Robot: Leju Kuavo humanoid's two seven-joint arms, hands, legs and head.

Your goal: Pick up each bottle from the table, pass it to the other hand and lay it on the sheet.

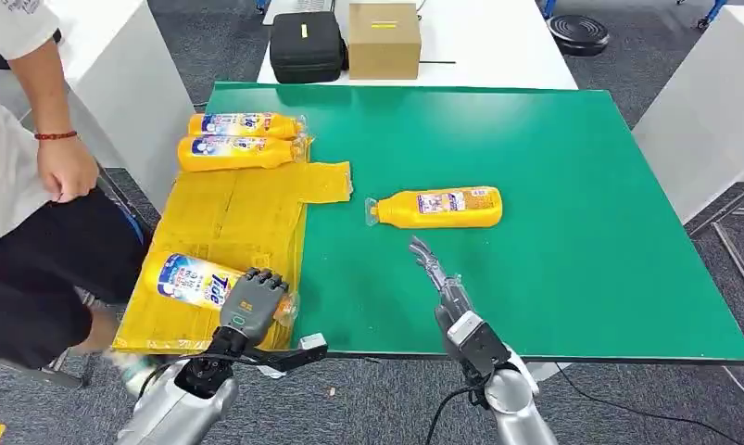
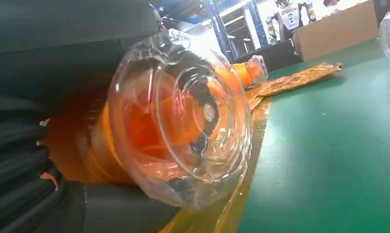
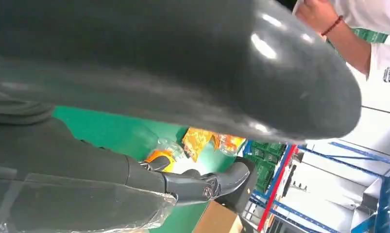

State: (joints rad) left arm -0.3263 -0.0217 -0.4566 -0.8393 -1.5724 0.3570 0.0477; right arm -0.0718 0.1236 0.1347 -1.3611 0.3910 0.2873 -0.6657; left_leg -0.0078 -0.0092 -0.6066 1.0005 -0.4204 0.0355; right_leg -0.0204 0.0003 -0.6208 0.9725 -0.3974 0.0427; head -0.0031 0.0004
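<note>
On the left of the green table (image 1: 553,232) lies a yellow sheet (image 1: 238,222). My left hand (image 1: 254,301) grips the cap end of an orange bottle (image 1: 190,280) that lies on the sheet's near end; its clear cap (image 2: 178,121) sticks out past thumb and fingers (image 2: 18,165). Two more orange bottles (image 1: 243,123) (image 1: 238,153) lie side by side at the sheet's far end. A fourth bottle (image 1: 442,207) lies on the bare green top, cap to the left. Just in front of it is my right hand (image 1: 437,273), open with its fingers (image 3: 183,182) stretched out and not touching it.
A person (image 1: 34,185) with a red bracelet stands close to the table's left side, beside the sheet. A black case (image 1: 306,46) and a cardboard box (image 1: 384,39) sit on the white table beyond. White tables flank both sides.
</note>
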